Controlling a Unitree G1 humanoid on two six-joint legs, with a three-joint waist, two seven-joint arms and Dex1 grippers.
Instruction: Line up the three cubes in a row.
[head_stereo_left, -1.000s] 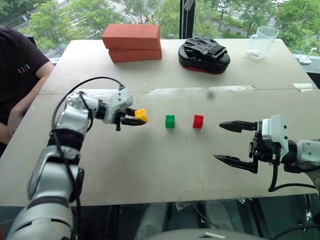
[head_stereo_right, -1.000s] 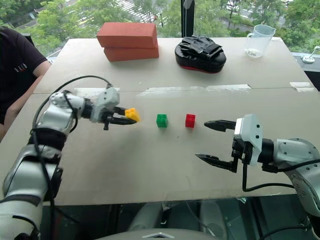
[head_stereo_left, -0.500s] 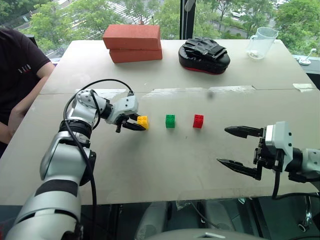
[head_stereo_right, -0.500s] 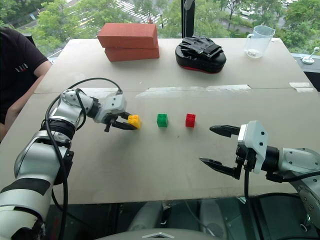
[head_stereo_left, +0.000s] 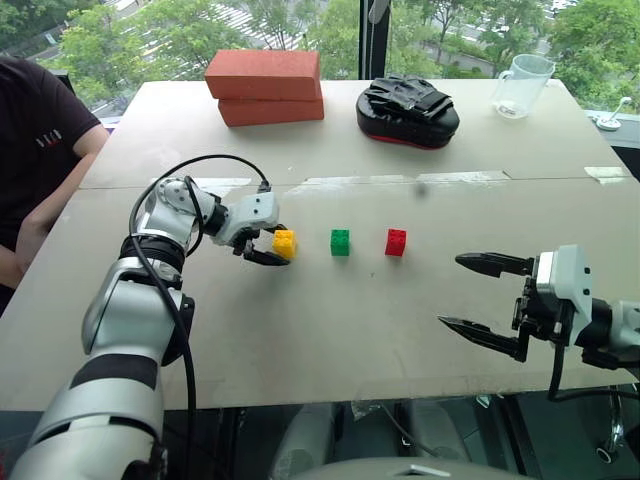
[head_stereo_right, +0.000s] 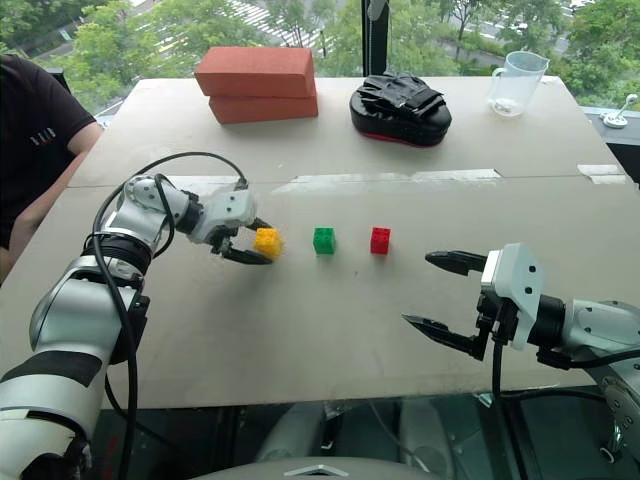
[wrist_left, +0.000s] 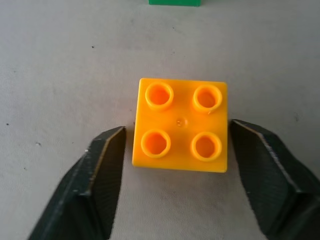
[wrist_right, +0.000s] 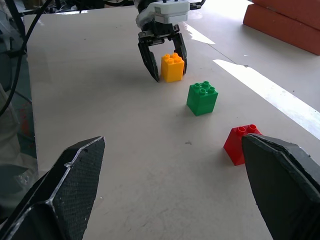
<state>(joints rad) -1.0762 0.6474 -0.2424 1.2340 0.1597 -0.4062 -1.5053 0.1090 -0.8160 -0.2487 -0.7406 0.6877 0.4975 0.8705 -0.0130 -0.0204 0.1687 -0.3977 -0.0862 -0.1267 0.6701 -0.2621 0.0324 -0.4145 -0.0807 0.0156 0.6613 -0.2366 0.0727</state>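
Left gripper (wrist_left: 176, 145) open, fingers straddling yellow cube (wrist_left: 180, 125) set beside green cube (head_stereo_left: 340, 242); right gripper (head_stereo_left: 488, 298) open, well apart

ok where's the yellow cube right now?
In the head views, the yellow cube sits on the table, leftmost in the row beside the green cube, between the open fingers of the left gripper, with a gap either side in the left wrist view.

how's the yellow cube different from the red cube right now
The yellow cube sits between the open fingers of the left claw, a gap on each side; the red cube has no claw around it. Yellow lies at the row's left end, red at its right. Both rest studs-up on the table.
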